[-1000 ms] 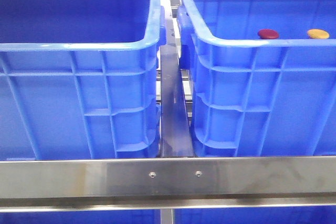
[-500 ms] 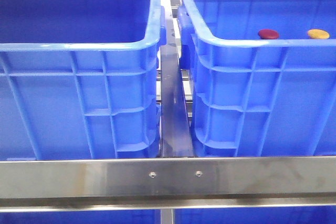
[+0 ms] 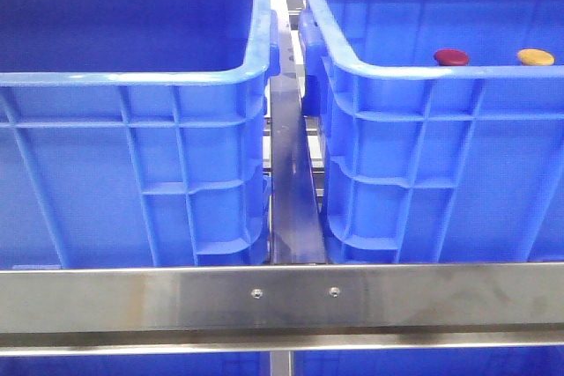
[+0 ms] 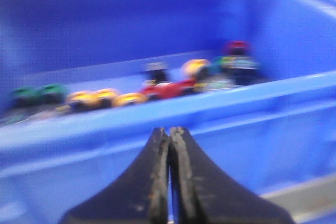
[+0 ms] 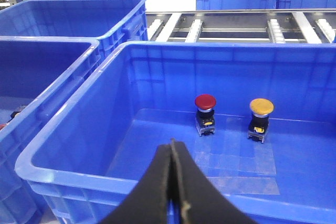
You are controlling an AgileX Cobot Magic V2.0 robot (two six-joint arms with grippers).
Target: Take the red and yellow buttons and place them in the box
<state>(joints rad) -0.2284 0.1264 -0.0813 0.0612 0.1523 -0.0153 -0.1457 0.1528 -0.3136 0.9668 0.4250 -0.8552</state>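
Right of centre in the front view sits the box (image 3: 423,129) with the red button (image 3: 451,57) and yellow button (image 3: 535,57) inside, peeking over its near rim at upper right. You can see in the right wrist view that they stand upright on their black bases, side by side but apart on the box floor, so they look already delivered. A second crate (image 3: 132,129) fills the left. Your right claw (image 5: 173,182) hovers short of the near rim, tips pressed together, empty. Your left claw (image 4: 169,177) is likewise closed on nothing, facing a blurred heap of mixed buttons (image 4: 131,90).
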